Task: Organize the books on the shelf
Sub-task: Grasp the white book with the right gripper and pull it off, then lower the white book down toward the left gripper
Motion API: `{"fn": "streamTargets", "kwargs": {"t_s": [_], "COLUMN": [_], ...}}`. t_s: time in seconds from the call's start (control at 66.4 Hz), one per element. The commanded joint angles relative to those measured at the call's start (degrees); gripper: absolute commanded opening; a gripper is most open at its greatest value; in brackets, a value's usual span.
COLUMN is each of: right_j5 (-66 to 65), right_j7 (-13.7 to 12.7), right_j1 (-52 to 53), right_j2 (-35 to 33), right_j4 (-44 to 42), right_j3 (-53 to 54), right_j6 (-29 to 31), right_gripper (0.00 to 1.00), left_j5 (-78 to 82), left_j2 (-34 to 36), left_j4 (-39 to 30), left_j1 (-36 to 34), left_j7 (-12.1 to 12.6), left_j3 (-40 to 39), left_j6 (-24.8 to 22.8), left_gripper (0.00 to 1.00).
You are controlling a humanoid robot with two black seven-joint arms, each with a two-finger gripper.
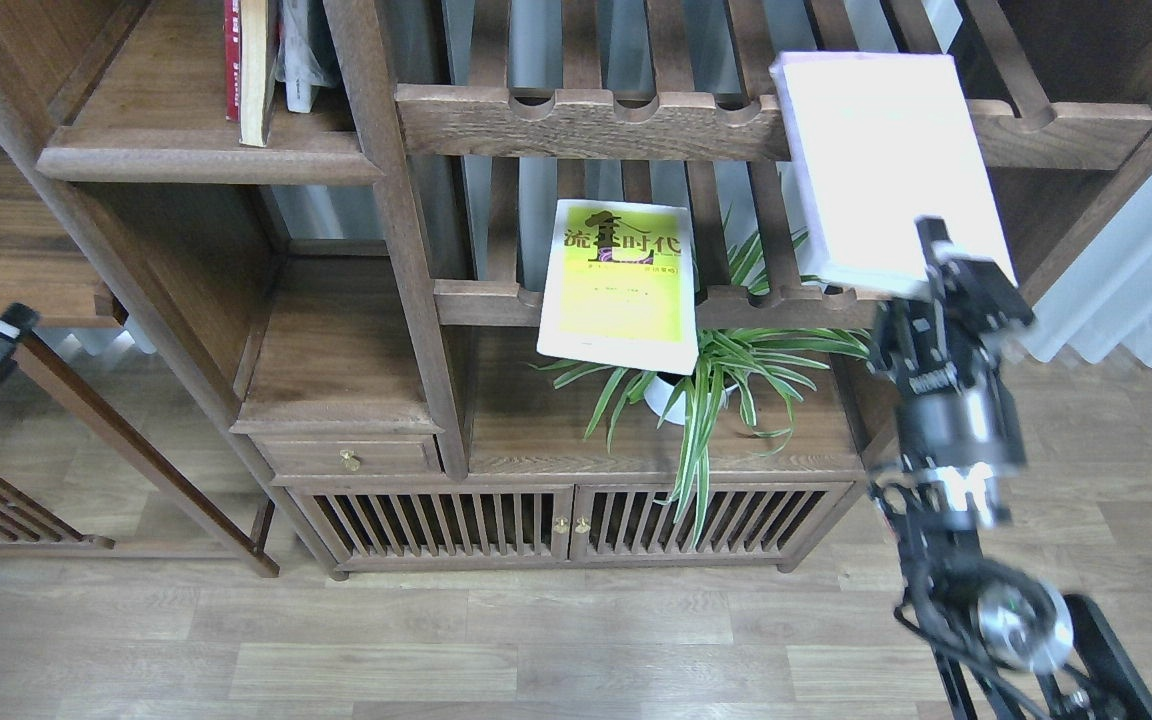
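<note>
Head view: our right gripper (939, 262) is clamped on the lower edge of the white book (884, 165), holding it up in the air in front of the upper slatted rack (586, 125). The book is tilted, cover facing us, top edge overlapping the rack's notched rail. It looks airborne, carried only by us, not resting on anything.

Yellow-green book (621, 285) lies flat on the lower slatted rack (481, 300), front edge overhanging the rail, just above the spider plant (711, 375). Not on target yet.

The shelf (206, 150) is upper left: solid board, rounded front edge. A dark red book (232, 60) stands upright there with a tan-edged volume (256, 70) touching it; something pale sits just beside those, partly cut off by the frame.

Left gripper (6, 325) sits at the far left edge, low, well apart from everything. Seen dark and end-on, so we cannot tell whether its fingers are apart or together.

Our read: we're mid-transfer of the white book, one book apparently shelved, yellow-green one pending.

Next move as we see it:
- swing the white book left, across the upright post (396, 230)
- rotate it spine-vertical before entry
- slot it beside the standing books without knocking them
- watch clearance on the rack rail and post; grip is on one edge only, so the book could pivot.
</note>
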Motion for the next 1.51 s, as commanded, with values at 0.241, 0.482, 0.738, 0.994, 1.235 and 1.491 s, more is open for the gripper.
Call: {"fn": "streamTargets", "kwargs": {"t_s": [0.241,0.482,0.738,0.994,1.235,1.491], "right_j5": [5.1,4.6,3.1,0.5,-4.6,-5.4], "right_j7": [0.0,-0.1,-1.6,-2.5,-2.3,-2.6], "right_j1": [-10.7,-12.8,-13.0,-11.1,-6.4,-3.3], "right_j2": [-0.4,-0.2,-0.4,-0.2,2.3,3.3], "right_j4": [-5.4,-12.6,-19.6,-29.3,-31.4,-33.2], "right_j3": [5.3,1.4,-2.6,-10.6,-18.2,-25.5], "right_j6": [1.8,1.8,1.8,1.8,1.8,1.8], "right_gripper": [0.06,0.06,0.06,0.06,0.06,0.06], "left_j5": [0.0,-0.2,0.0,0.1,-5.7,-22.8], "left_j2": [-0.5,-2.6,-6.7,-6.7,-9.9,-11.3], "left_j4": [0.0,3.2,4.8,7.8,9.2,8.5], "left_j1": [0.0,0.0,0.6,3.8,4.2,4.2], "left_j7": [-0.1,-0.5,0.1,0.2,-0.2,-0.4], "left_j3": [0.1,0.1,0.1,8.4,17.9,31.6], "left_j6": [0.0,0.0,0.0,0.0,0.0,0.0], "left_gripper": [1.0,1.0,1.0,1.0,1.0,1.0]}}
